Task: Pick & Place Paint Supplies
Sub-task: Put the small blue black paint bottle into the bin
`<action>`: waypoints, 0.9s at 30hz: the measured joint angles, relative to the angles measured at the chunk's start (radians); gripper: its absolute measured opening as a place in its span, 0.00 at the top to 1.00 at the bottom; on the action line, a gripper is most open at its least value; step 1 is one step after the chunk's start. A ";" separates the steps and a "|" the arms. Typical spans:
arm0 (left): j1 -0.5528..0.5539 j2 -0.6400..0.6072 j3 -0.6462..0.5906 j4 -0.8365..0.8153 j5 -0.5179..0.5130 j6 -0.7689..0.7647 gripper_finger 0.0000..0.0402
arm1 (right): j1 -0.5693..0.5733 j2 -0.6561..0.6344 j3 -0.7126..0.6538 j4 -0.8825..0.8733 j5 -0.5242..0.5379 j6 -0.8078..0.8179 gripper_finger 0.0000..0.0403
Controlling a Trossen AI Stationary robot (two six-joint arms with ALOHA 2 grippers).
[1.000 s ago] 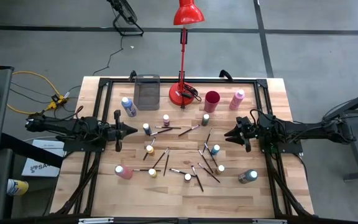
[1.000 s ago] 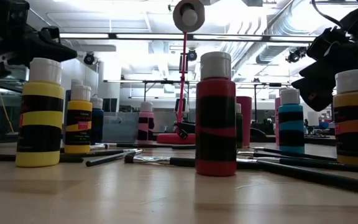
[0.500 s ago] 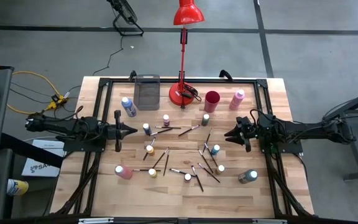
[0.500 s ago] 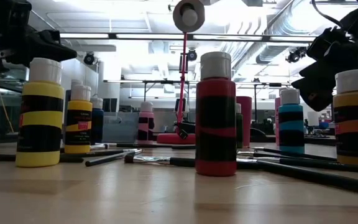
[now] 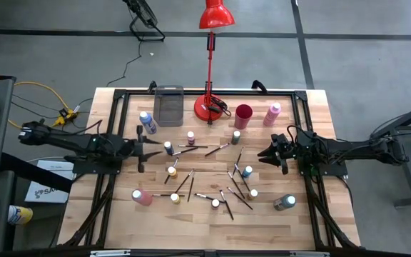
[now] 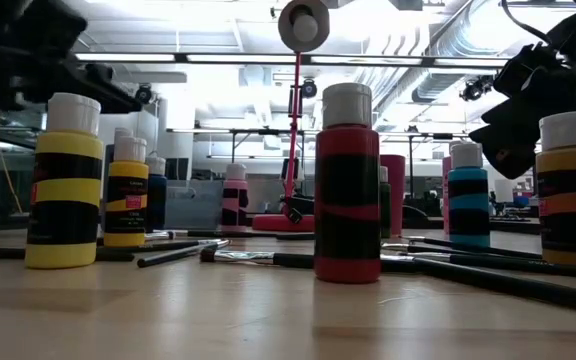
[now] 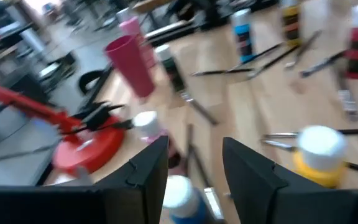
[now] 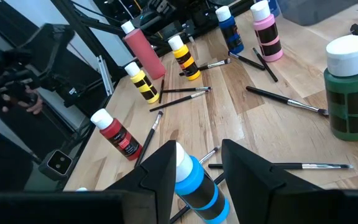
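Small white-capped paint bottles stand across the wooden table [image 5: 113, 214], among them a dark one [image 5: 168, 148], a yellow one [image 5: 171, 171], a blue one [image 5: 247, 171] and a pink one. Thin paintbrushes [image 5: 228, 194] lie flat between them. My left gripper [image 5: 155, 148] hovers open at mid-left, just short of the dark bottle. In its wrist view a white-capped blue bottle [image 7: 180, 198] shows between its fingers [image 7: 194, 165], untouched. My right gripper [image 5: 264, 153] hangs open at mid-right, above the table and holding nothing.
A translucent grey bin [image 5: 168, 105], a red lamp's base [image 5: 210, 107] and a dark red cup [image 5: 243, 116] stand along the far edge. A pink bottle [image 5: 272, 113] stands far right, a green one [image 5: 285, 203] near right. The near strip of table is bare wood.
My left gripper has moved toward the table's middle and the dark bottle, rolling about its own axis. Its fingers, shut a second ago, have opened. My right gripper and all the supplies have stayed put.
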 joint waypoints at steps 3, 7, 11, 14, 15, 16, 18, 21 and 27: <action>0.000 0.112 0.080 -0.027 -0.059 0.000 0.64 | 0.000 0.000 0.000 0.000 0.000 0.000 0.70; 0.000 0.255 0.178 -0.148 -0.060 -0.043 0.65 | 0.000 0.000 0.000 0.000 0.000 0.000 0.70; 0.001 0.372 0.270 -0.282 -0.097 -0.204 0.65 | 0.000 0.000 0.000 0.000 0.000 0.000 0.70; 0.001 0.439 0.322 -0.370 -0.103 -0.278 0.65 | 0.000 0.000 0.000 0.000 0.000 0.000 0.70; 0.001 0.455 0.334 -0.380 -0.103 -0.297 0.63 | 0.000 0.000 0.000 0.000 0.000 0.000 0.70; 0.001 0.468 0.344 -0.390 -0.103 -0.313 0.61 | 0.000 0.000 0.000 0.000 0.000 0.000 0.70; 0.001 0.492 0.355 -0.391 -0.112 -0.339 0.56 | 0.000 0.000 0.000 0.000 0.000 0.000 0.70; 0.001 0.517 0.356 -0.408 -0.146 -0.386 0.45 | 0.000 0.000 0.000 0.000 0.000 0.000 0.70; 0.001 0.542 0.356 -0.435 -0.206 -0.464 0.30 | 0.000 0.000 0.000 0.000 0.000 0.000 0.70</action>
